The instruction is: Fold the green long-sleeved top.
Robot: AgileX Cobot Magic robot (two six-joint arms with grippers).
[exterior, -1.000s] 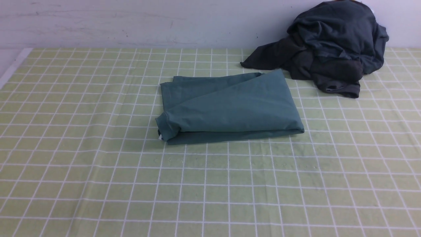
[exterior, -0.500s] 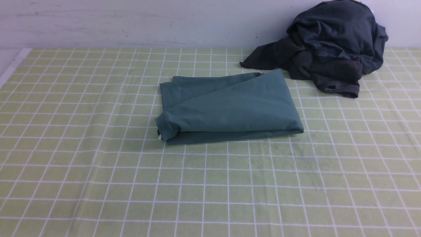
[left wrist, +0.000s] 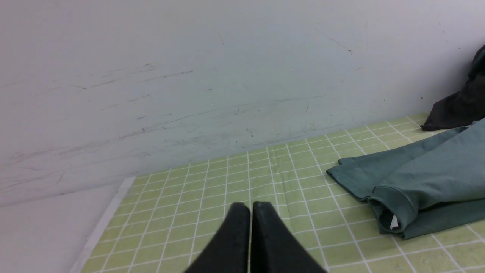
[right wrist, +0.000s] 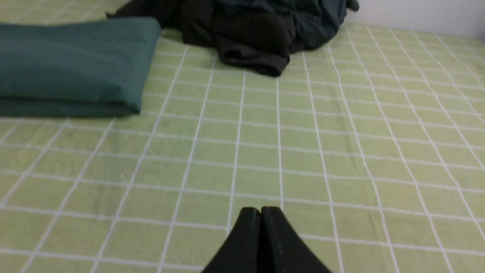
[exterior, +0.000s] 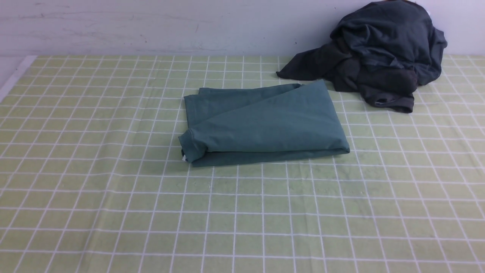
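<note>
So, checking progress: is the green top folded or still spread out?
Folded. The green long-sleeved top lies as a compact layered rectangle on the checked cloth, no sleeves sticking out, and neither gripper touches it.

Folded long-sleeved top [exterior: 261, 125] lies flat mid-desk [exterior: 113, 212]. Clothing heap [exterior: 379, 53] sits behind it, to the right, against the wall [exterior: 151, 26], near the top's far right corner. Label [left wrist: 394, 222] at top's near left end.
</note>
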